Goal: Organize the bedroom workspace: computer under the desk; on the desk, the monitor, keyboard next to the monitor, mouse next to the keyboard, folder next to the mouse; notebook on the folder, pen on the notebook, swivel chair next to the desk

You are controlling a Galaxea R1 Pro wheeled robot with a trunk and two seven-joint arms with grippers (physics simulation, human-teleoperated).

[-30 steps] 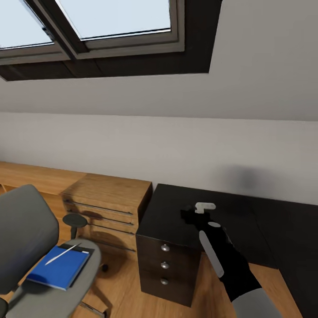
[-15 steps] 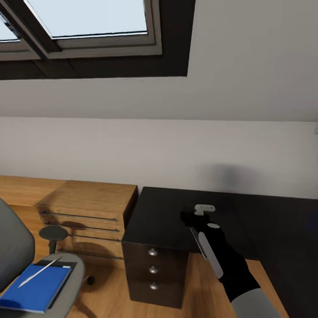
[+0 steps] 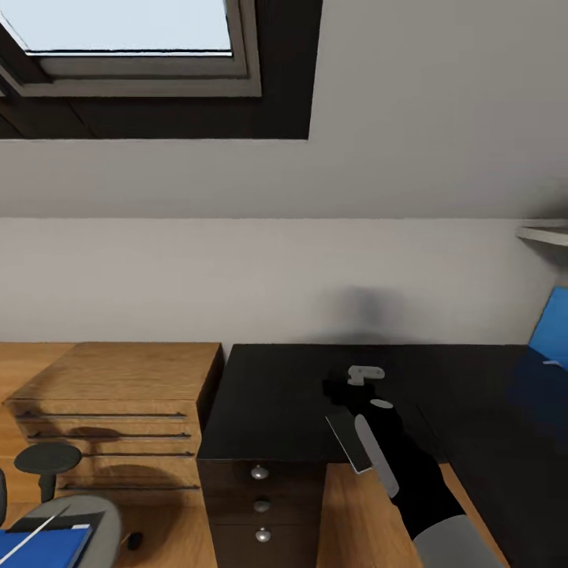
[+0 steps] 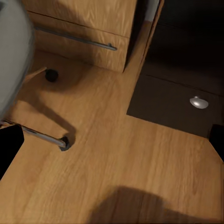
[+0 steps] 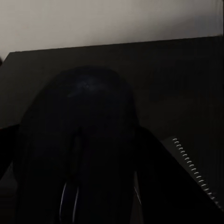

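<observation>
At the near left corner of the head view, the blue folder lies on the swivel chair's grey seat with the white pen across it. The right gripper hovers over the black bench, jaws pinching the black mouse. The left gripper is open and empty. Beyond stands a wood cabinet.

Swivel chair, folder and pen cut off at the frame's lower-left corner. Right gripper jaws closed on the black mouse over the black desk.
</observation>
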